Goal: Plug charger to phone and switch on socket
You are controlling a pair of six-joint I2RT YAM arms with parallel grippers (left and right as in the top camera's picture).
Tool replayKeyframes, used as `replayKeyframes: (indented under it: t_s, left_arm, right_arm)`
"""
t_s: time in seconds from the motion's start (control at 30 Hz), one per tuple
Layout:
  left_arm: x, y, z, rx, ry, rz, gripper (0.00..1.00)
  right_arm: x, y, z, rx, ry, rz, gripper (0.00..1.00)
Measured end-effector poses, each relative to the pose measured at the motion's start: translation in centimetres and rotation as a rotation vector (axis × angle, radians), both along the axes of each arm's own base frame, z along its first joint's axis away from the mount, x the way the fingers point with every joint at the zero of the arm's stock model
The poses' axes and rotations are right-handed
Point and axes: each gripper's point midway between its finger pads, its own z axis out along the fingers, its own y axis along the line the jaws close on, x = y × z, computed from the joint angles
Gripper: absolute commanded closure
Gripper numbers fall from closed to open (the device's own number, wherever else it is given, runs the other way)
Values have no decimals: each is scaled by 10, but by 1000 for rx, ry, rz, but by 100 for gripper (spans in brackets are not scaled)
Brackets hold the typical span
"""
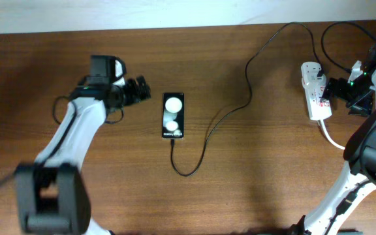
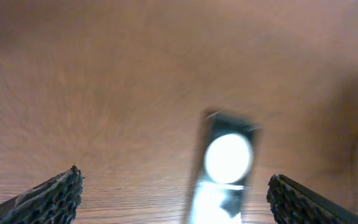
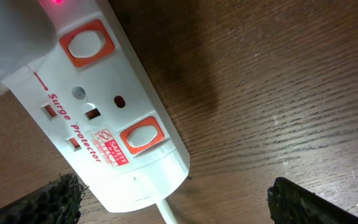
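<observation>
Smartphone, the small black rectangular one with the glossy screen (image 1: 173,115): where is it lying?

— It is lying flat near the middle of the brown wooden table (image 1: 240,196), with two round white glare spots shining on it. The left gripper (image 1: 143,91) is hovering just beside its upper left corner, fingers standing wide apart and holding nothing.

— And the long thin black charger cable (image 1: 249,85)?

— Its tip is meeting the phone's lower end. From there it is looping across the wood toward the long white plastic power strip (image 1: 315,91) on the right.

— What is the right gripper (image 1: 333,91) doing?

— It is hanging just beside the strip, jaws gaping and gripping nothing. In the right wrist view, a red light (image 3: 58,2) is glowing near one orange-framed white switch (image 3: 84,43).
</observation>
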Motion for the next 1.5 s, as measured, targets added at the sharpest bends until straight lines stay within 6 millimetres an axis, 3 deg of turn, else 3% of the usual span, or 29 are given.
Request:
replayKeyframes:
  t_s: [0.03,0.1,0.2,0.27,0.4,0.53,0.67,0.73,0.93,1.5]
  left_arm:
    - [0,0,40,-7,-96,-1,1]
    - [-5,0,86,-16,-205,-1,1]
    - [-13,3,121,-12,-290,5,1]
    - [-19,10,131,19,-307,31,1]
    - [-58,17,87,56,-102,39,1]
    - [-80,29,41,117,-15,67,1]
    - [-78,30,2,126,-174,51,1]
    - [-74,22,-1,101,-326,8,1]
    - [-103,8,-2,87,-559,-113,1]
    - [-160,15,-37,103,-552,-113,1]
  right_arm:
    - [0,0,0,2,-1,-1,1]
    - [0,0,0,3,-1,1,1]
    - [0,1,0,3,-2,0,1]
    - [0,1,0,5,-3,1,1]
    - [1,1,0,6,-4,1,1]
    - [1,1,0,5,-5,1,1]
    - [2,1,0,9,-7,1,1]
    - [2,2,0,11,-9,0,1]
    - [2,2,0,11,-8,1,1]
    - [2,2,0,11,-9,0,1]
